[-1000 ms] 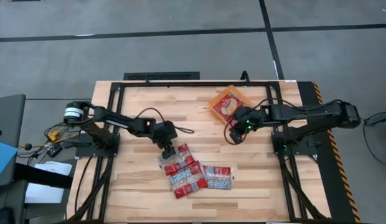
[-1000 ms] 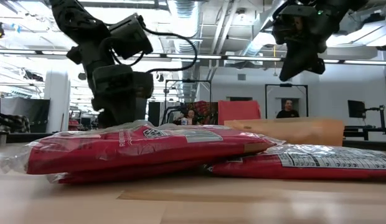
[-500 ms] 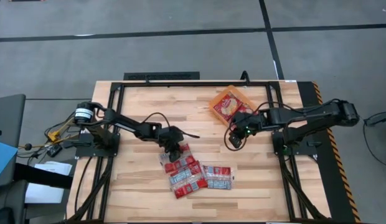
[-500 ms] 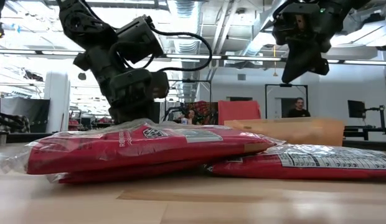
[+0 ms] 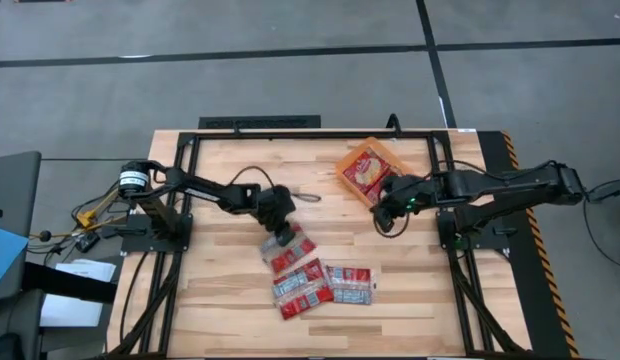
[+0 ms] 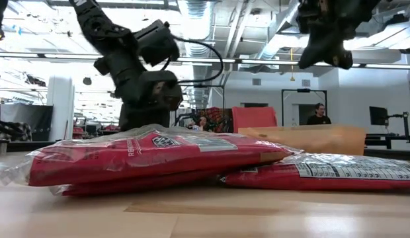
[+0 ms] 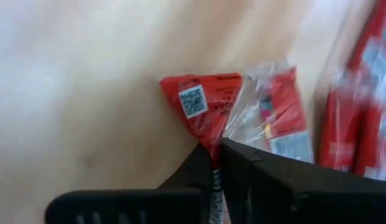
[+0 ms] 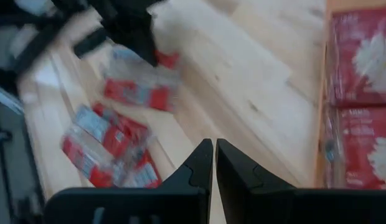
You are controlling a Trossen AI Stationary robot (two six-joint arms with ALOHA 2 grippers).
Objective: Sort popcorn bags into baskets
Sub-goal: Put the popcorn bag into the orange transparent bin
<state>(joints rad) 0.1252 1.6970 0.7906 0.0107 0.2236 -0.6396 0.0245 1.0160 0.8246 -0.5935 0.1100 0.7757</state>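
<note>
Several red popcorn bags (image 5: 320, 285) lie in a loose pile on the wooden table's near middle. One more bag (image 5: 293, 252) lies at the pile's far edge, and my left gripper (image 5: 281, 228) is shut on it. The left wrist view shows that bag (image 7: 202, 102) red, with a printed code square. The orange basket (image 5: 342, 163) sits at the far right with bags lying flat in it. My right gripper (image 5: 383, 218) hovers slightly open, holding nothing, between the basket and the pile. My left gripper pinches the bag's narrow end (image 7: 211, 144) between its two fingers, coming from above and from the table's left. The rest of the bag stretches away beyond the fingertips. Whether the bag is clear of the table, I cannot tell.
Black frame rails (image 5: 290, 132) run along the table's far edge and down both sides beside the arm bases. Bare wood lies between the pile and the basket (image 8: 327, 93). People and furniture show in the room behind the table.
My left gripper has closed at the pile's far edge, taken hold of one bag and moved a little toward the table's right and far edges. That bag has shifted right with it. My right gripper has risen slightly toward the basket.
</note>
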